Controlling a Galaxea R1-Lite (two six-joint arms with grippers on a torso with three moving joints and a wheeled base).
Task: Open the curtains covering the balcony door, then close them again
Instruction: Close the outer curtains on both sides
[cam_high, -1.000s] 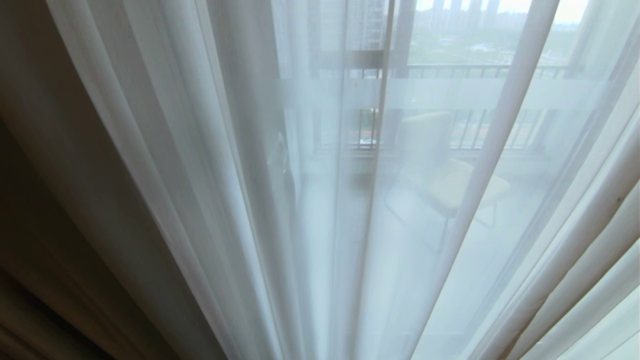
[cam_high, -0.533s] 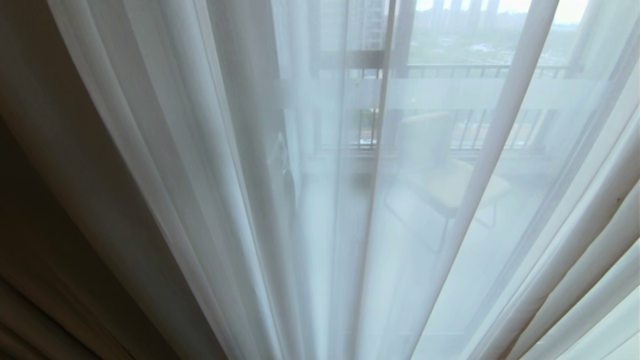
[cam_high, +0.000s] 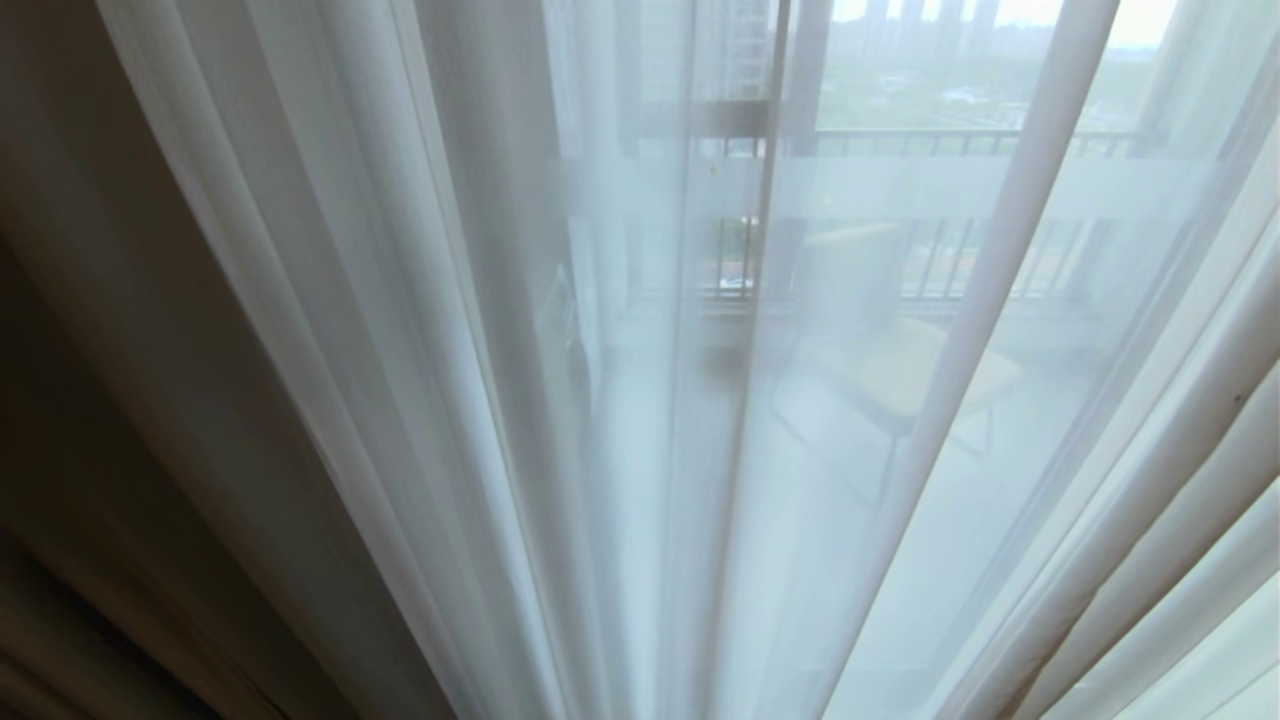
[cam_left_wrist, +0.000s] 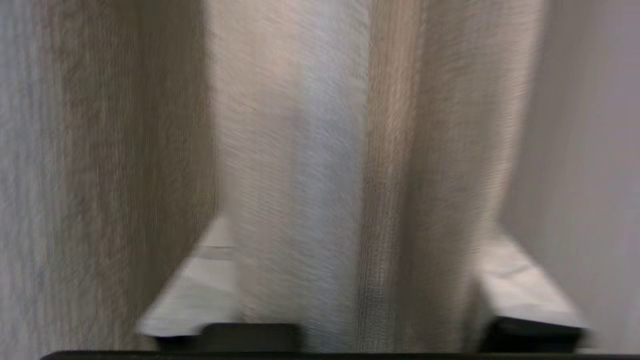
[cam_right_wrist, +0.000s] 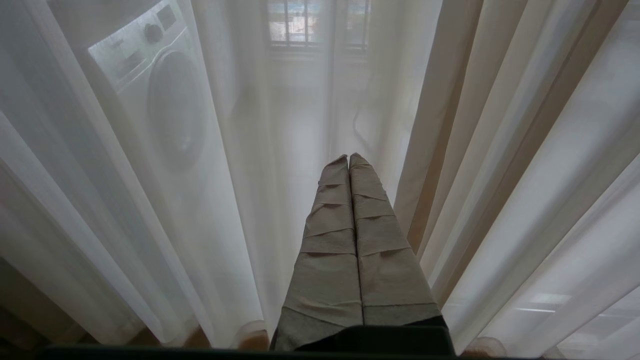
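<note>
The curtains fill the head view: a sheer white layer across the middle and right, an opaque beige-grey layer at the left. Through the sheer layer shows the balcony door's dark frame and its frosted stripe. Neither arm shows in the head view. In the left wrist view, my left gripper is open, its pale fingers on either side of a bunch of woven curtain folds. My right gripper is shut and empty, its tape-wrapped fingers pressed together in front of the sheer layer.
Behind the glass, a chair stands on the balcony before a railing. A washing machine shows through the sheer fabric in the right wrist view. Fabric hangs close on every side.
The opaque folds at the lower left of the head view have shifted slightly. The sheer layer and the view through it stay the same.
</note>
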